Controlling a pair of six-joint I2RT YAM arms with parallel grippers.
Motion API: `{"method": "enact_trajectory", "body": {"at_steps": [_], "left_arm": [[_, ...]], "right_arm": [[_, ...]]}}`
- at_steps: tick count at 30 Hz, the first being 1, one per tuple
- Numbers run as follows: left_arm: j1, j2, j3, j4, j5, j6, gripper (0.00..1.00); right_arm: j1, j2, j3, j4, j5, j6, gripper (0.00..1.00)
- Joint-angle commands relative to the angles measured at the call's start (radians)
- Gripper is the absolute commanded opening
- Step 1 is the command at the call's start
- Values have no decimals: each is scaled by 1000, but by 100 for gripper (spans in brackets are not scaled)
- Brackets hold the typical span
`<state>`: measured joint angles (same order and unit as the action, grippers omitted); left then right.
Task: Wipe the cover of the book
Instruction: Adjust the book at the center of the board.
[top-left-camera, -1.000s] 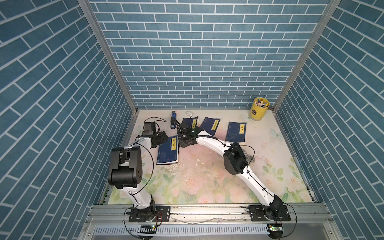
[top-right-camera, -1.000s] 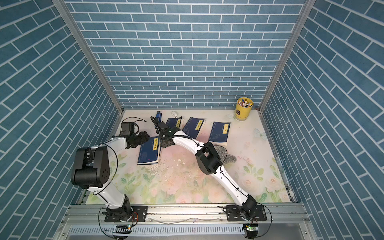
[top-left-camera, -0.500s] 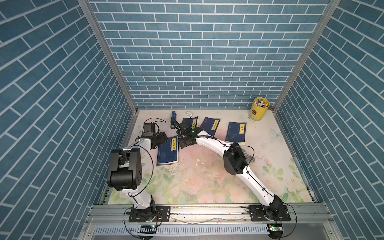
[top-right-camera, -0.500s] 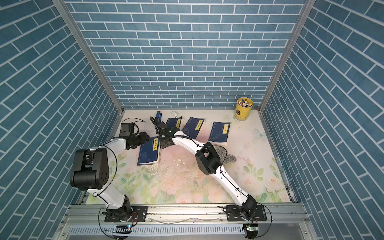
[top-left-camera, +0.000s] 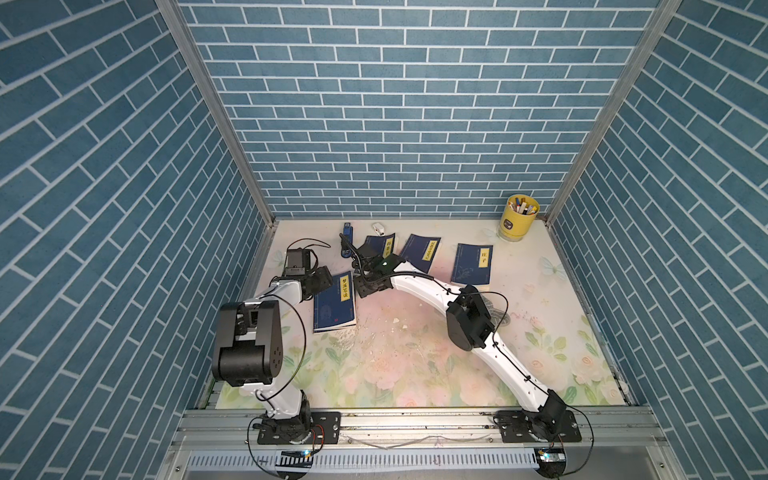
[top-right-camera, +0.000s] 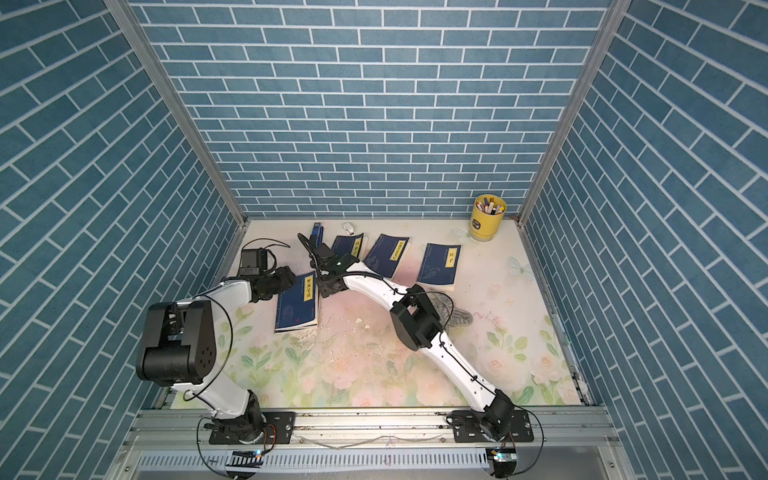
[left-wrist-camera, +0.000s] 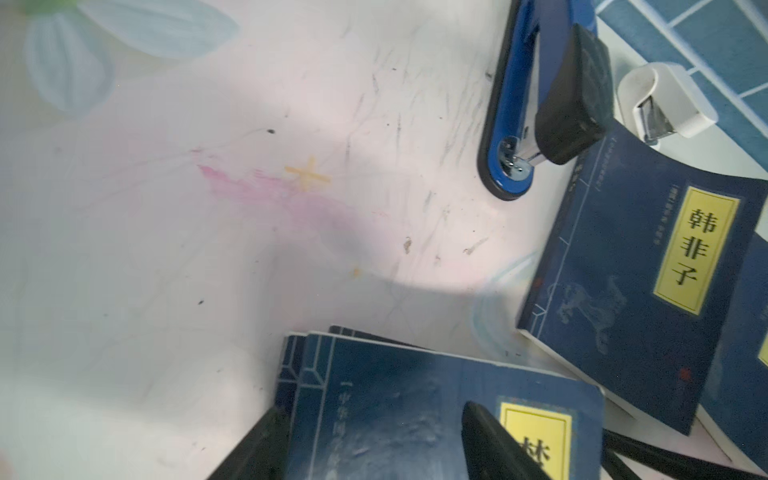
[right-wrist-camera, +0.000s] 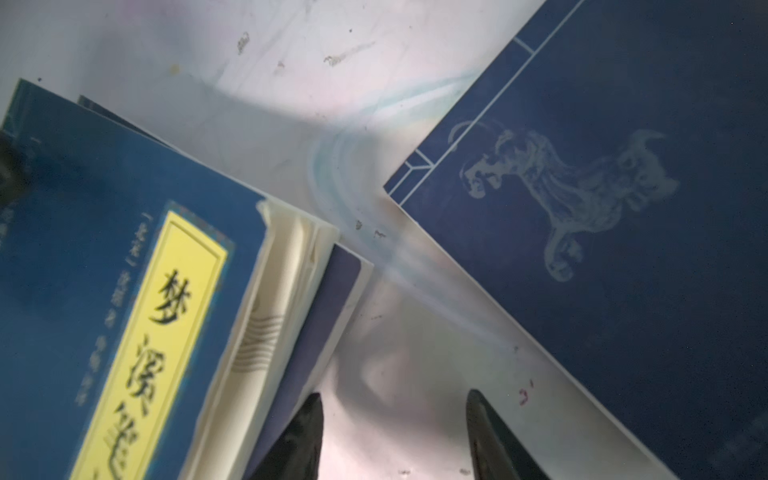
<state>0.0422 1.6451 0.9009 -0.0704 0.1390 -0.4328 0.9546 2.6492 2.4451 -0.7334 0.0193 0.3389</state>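
Book, blue with a yellow title strip, lies cover-up on the floral table, toward its left side. From my remote console, I see the left gripper straddling the far left corner, jaws spread (one finger over the cover). The right gripper, likewise spread, hangs over bare table just beside the page edge.

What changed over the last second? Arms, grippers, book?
Barely anything. The left arm's elbow housing drifted slightly toward the near rail. Nothing was gripped or released. The left gripper stays open over the far corner of the book, and the right gripper stays open beside its page edge. The book has shifted and turned slightly; the stapler and pen cup have not moved.
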Motion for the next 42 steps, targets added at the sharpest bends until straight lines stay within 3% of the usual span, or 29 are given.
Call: {"method": "enact_trajectory", "body": {"at_steps": [1, 6, 13, 27, 35, 42], "left_arm": [[-2, -32, -20, -4, -109, -15, 73], [-3, 22, -13, 16, -88, -21, 73], [-2, 77, -23, 72, 38, -27, 73], [-1, 58, -38, 110, 155, -36, 72], [-1, 36, -13, 49, 72, -18, 71], [-2, 7, 70, -6, 20, -6, 72]], "right_arm": [[14, 12, 26, -4, -12, -37, 56], [18, 10, 26, -2, -16, -41, 56], [18, 15, 31, -1, -28, -57, 56], [21, 34, 62, -6, -60, -75, 56], [19, 8, 46, -53, 38, -76, 56], [-14, -207, -213, 16, 113, -80, 56]]}}
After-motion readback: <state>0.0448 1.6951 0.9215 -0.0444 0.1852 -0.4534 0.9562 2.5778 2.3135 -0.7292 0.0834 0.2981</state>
